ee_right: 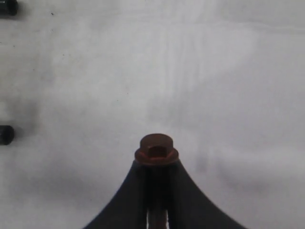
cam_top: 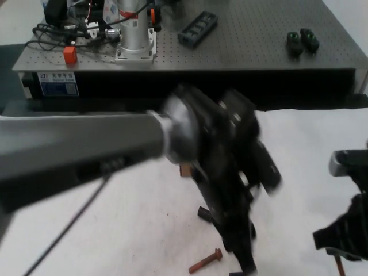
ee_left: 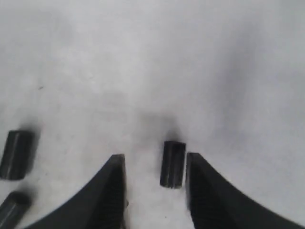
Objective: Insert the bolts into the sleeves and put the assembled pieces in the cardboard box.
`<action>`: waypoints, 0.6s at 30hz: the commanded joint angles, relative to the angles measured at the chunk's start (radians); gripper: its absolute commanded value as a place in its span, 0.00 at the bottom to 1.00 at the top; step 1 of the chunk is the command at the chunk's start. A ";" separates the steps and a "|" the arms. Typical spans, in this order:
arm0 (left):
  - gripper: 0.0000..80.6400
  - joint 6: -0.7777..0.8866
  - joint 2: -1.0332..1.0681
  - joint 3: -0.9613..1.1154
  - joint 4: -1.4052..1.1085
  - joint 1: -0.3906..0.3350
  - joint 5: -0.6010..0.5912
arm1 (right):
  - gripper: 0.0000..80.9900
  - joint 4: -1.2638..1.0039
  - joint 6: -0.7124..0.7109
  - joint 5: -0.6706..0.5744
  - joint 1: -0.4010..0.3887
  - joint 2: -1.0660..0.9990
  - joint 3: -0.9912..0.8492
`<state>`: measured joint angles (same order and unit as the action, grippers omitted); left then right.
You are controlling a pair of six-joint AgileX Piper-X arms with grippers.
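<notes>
My left gripper (ee_left: 153, 158) hangs open just above the white cloth (ee_left: 190, 71). A short black sleeve (ee_left: 172, 163) lies between its fingers, closer to one finger. Two more black sleeves (ee_left: 16, 154) (ee_left: 12, 210) lie off to one side. In the high view the left arm (cam_top: 218, 172) stretches from the left to mid-cloth, and its gripper (cam_top: 244, 259) points down. My right gripper (ee_right: 156, 164) is shut on a copper bolt (ee_right: 156, 149), whose hex head pokes out past the fingertips. It sits at the near right (cam_top: 345, 241). A loose copper bolt (cam_top: 206, 261) lies near the left gripper.
A perforated metal bench (cam_top: 253, 46) behind the cloth carries a metal post (cam_top: 133, 29), a black slotted tray (cam_top: 197, 27), an orange block (cam_top: 69, 54) and two dark round parts (cam_top: 302, 41). A corner of the cardboard box and a dark sleeve (cam_top: 204, 214) lie mid-cloth.
</notes>
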<state>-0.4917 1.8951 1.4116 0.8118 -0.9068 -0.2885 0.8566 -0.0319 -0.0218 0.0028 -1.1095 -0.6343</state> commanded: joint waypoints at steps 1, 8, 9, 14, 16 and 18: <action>0.38 -0.068 0.032 0.010 -0.010 -0.026 0.023 | 0.01 0.052 -0.015 -0.042 0.067 0.128 0.049; 0.38 -0.147 0.092 0.010 0.000 -0.047 0.105 | 0.01 0.071 -0.015 -0.064 0.067 0.143 0.063; 0.38 -0.158 0.098 0.010 -0.003 -0.047 0.109 | 0.01 0.071 -0.015 -0.064 0.067 0.143 0.063; 0.38 -0.177 0.122 0.010 -0.006 -0.047 0.109 | 0.01 0.073 -0.015 -0.064 0.067 0.143 0.063; 0.38 -0.177 0.137 0.010 -0.004 -0.047 0.109 | 0.01 0.073 -0.015 -0.064 0.067 0.143 0.063; 0.38 -0.177 0.147 0.010 -0.004 -0.047 0.104 | 0.01 0.073 -0.015 -0.064 0.067 0.143 0.063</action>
<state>-0.6543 2.0184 1.4116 0.8124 -0.9514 -0.1866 0.9271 -0.0414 -0.0733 0.0665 -0.9769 -0.5723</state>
